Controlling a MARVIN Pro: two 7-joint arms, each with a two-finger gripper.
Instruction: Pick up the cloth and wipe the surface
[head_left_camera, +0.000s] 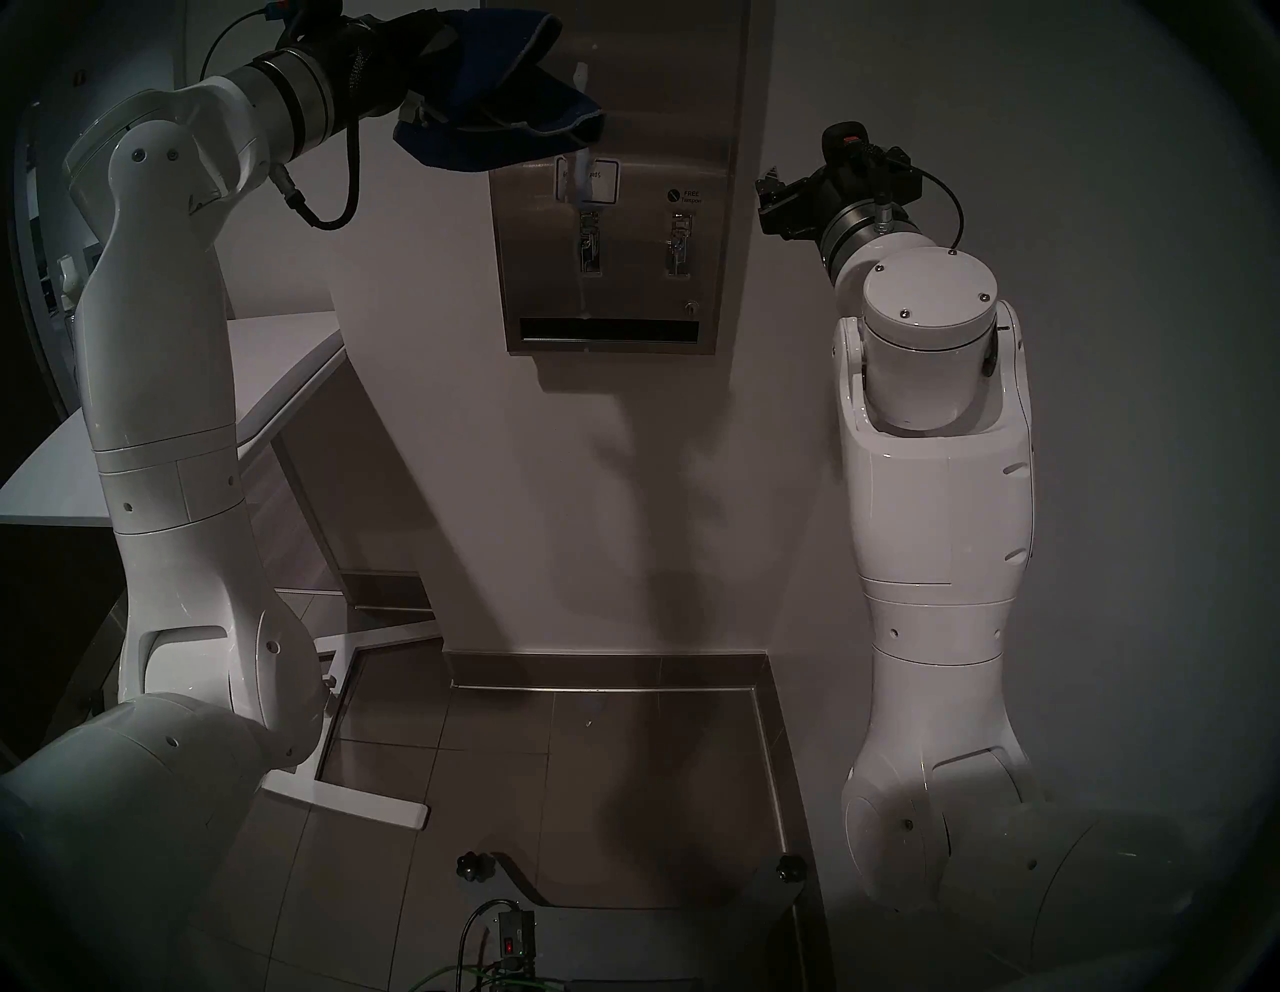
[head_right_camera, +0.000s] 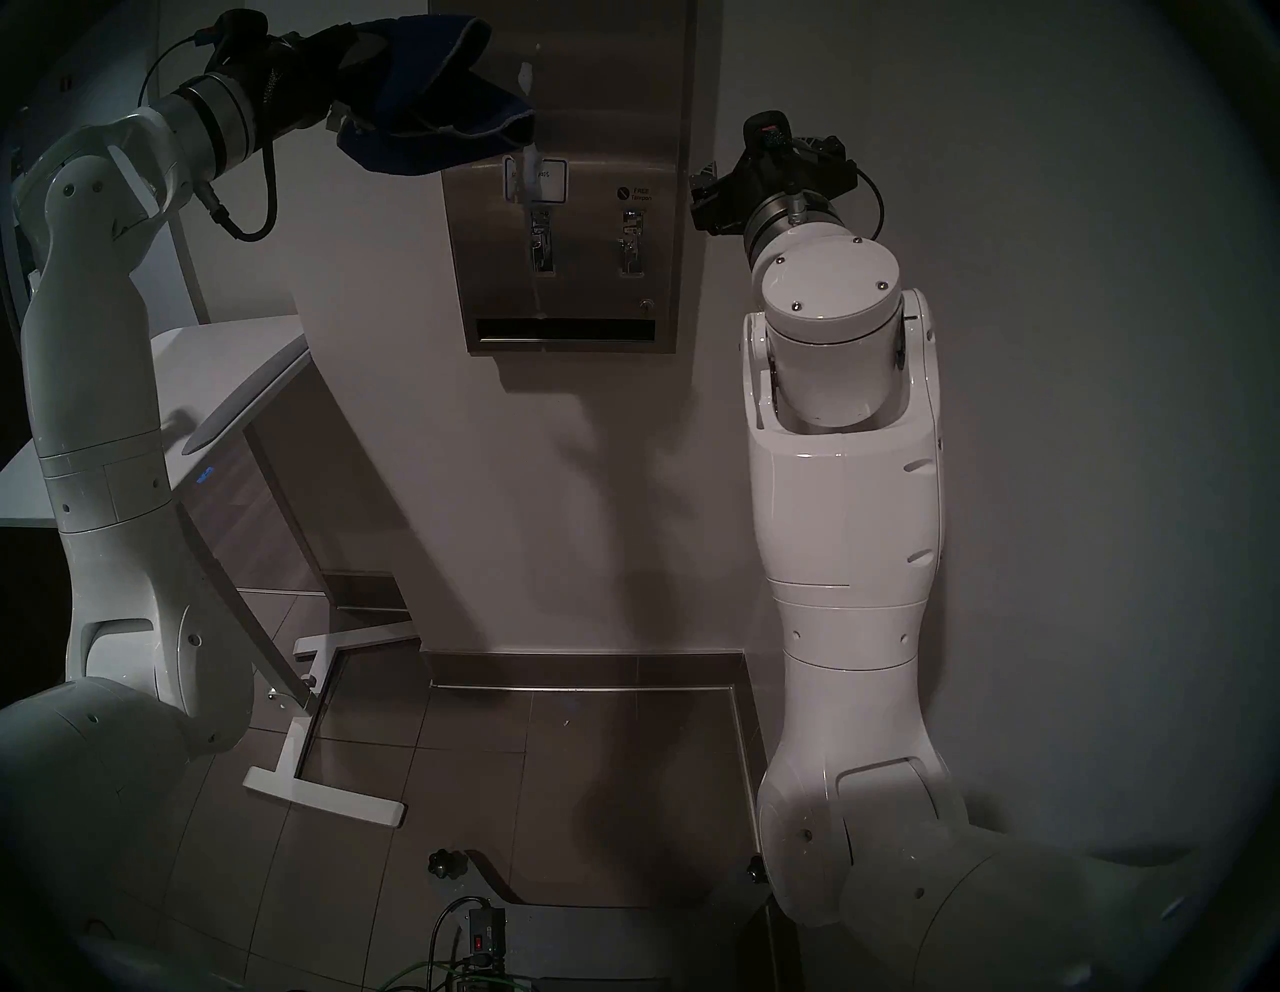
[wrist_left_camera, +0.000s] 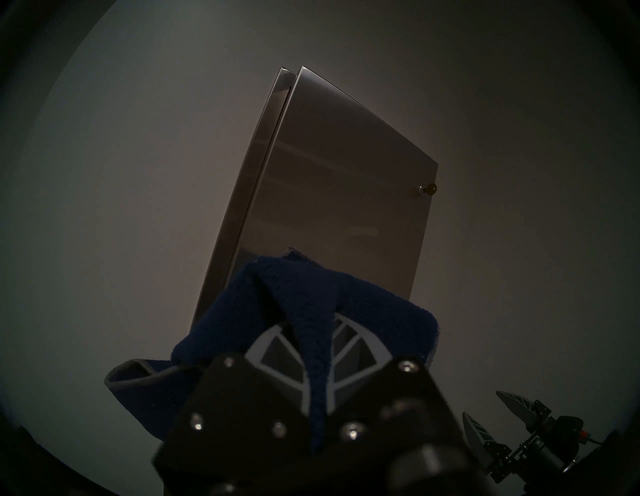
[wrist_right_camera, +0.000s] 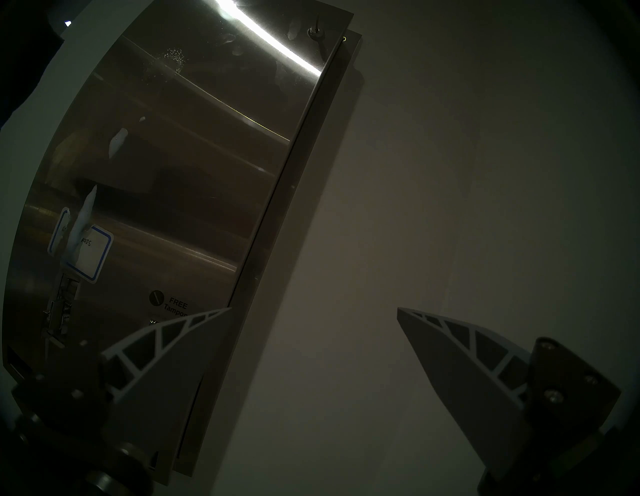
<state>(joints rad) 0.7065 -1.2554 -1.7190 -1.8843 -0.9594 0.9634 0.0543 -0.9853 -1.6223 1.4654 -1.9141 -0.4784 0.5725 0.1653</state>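
Two arms show in the head view: the left gripper pinches the blue cloth up by the steel panel. Left wrist view: cloth squeezed tight. Right wrist view: right gripper spread wide, empty.

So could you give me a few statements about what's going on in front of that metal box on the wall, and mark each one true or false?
1. The left gripper has its jaws shut on the blue cloth. True.
2. The right gripper carries a cloth too. False: its jaws stand open and empty.
3. White smears streak the steel dispenser panel around its blue-bordered label. True.
4. The cloth lies on the white table. False: it is held up at the panel's upper left.
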